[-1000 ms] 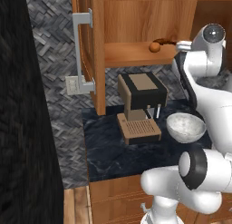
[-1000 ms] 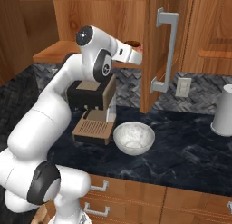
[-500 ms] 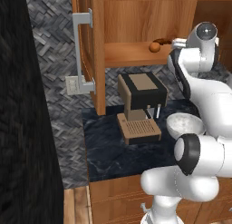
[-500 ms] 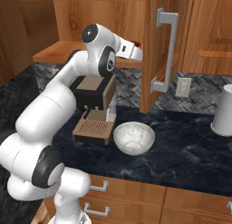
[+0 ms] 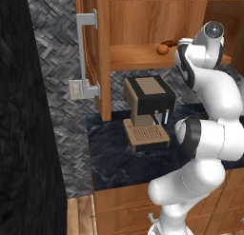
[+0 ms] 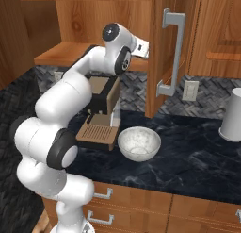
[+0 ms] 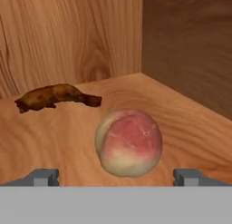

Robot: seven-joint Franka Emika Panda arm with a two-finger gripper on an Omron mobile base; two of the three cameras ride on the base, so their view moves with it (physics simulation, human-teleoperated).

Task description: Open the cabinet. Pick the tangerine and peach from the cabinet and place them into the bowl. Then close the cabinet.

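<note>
One round blushed peach (image 7: pixel 129 143); woodgrain shelf (image 7: pixel 54 141)

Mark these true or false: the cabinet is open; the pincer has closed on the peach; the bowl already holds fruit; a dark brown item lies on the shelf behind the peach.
1. The cabinet is open. True.
2. The pincer has closed on the peach. False: its fingertips stand wide, either side of the peach.
3. The bowl already holds fruit. False: it is empty.
4. A dark brown item lies on the shelf behind the peach. True.
</note>
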